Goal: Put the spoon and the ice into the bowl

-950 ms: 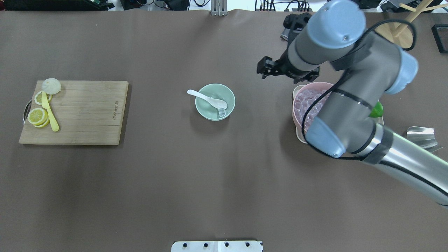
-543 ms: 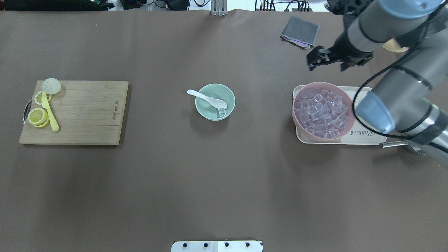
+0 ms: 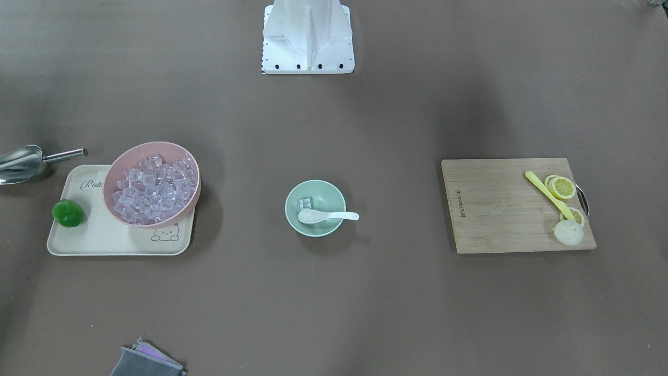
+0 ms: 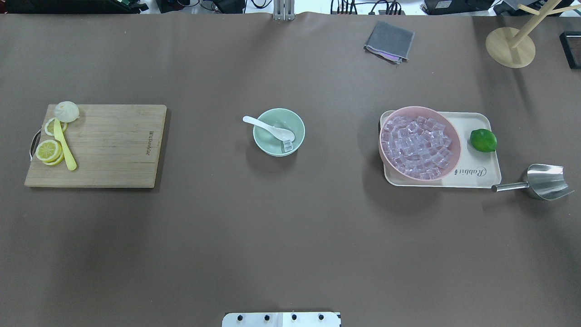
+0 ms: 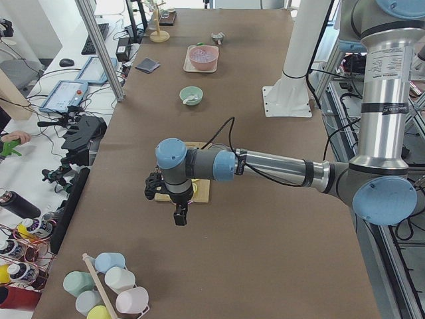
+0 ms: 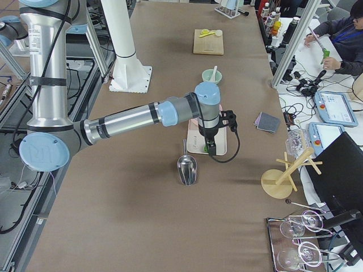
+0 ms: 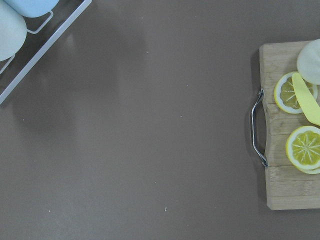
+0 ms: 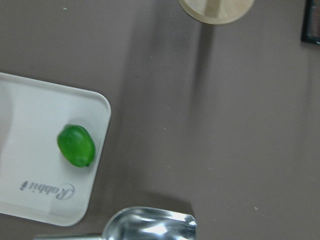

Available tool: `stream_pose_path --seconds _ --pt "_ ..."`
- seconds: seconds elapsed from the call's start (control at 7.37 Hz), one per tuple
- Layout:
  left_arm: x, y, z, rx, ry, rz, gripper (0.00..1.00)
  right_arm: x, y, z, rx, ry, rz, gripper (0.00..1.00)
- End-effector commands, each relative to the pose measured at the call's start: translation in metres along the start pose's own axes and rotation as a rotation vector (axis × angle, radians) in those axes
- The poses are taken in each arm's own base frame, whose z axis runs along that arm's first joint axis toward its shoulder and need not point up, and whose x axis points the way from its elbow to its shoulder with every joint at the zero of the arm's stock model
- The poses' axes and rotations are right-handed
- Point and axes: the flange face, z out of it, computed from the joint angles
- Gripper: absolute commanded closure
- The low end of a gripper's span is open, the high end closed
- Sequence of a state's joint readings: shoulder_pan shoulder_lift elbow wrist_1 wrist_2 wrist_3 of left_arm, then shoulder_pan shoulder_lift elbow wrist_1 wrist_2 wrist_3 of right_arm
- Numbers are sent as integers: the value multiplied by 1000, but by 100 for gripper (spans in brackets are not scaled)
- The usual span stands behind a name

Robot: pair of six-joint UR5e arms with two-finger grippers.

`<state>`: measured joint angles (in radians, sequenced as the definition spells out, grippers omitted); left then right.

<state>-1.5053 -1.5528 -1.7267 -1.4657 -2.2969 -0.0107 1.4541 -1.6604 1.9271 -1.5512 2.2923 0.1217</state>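
Jaws of both arms show only in the side views, so I cannot tell whether either pair is released or clenched. Nothing can be made out between them. The left gripper hangs over the table just off the handle end of the cutting board. The right gripper hangs over the lime end of the tray, near the steel scoop. Both are well apart from the task's things.

Nearest the robot, the table carries nothing the task needs. Mid-table stands the bowl. The spoon lies in it, scoop down inside and handle resting over the rim. One cube of ice sits on the bowl's floor just beside the scoop. Farther out on the robot's right, the pink bowl on the tray is heaped with more cubes. A folded grey cloth lies at the far edge.

By how things lie, both placements look done and the task is at its close. The next move calls for little: keep the arms clear of the bowl. If more ice were wanted, the right arm would have to fetch it from the pink bowl.
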Motion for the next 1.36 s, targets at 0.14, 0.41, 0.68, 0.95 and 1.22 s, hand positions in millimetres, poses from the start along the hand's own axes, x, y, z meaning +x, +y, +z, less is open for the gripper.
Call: stream_pose_path --seconds 0.14,0.41,0.68,0.95,1.22 --pt "5 30 -5 4 3 4 2 57 100 13 -65 25 85 0" --pt "16 30 -17 -4 3 -1 2 80 141 37 -132 32 135 0" --pt "22 33 -23 10 1 16 2 83 141 41 -138 24 143 0" --pt "14 34 -15 -6 -5 -1 2 83 142 41 -140 19 146 0" --pt "7 46 -8 -21 -4 -15 2 79 141 42 -140 -27 148 0"
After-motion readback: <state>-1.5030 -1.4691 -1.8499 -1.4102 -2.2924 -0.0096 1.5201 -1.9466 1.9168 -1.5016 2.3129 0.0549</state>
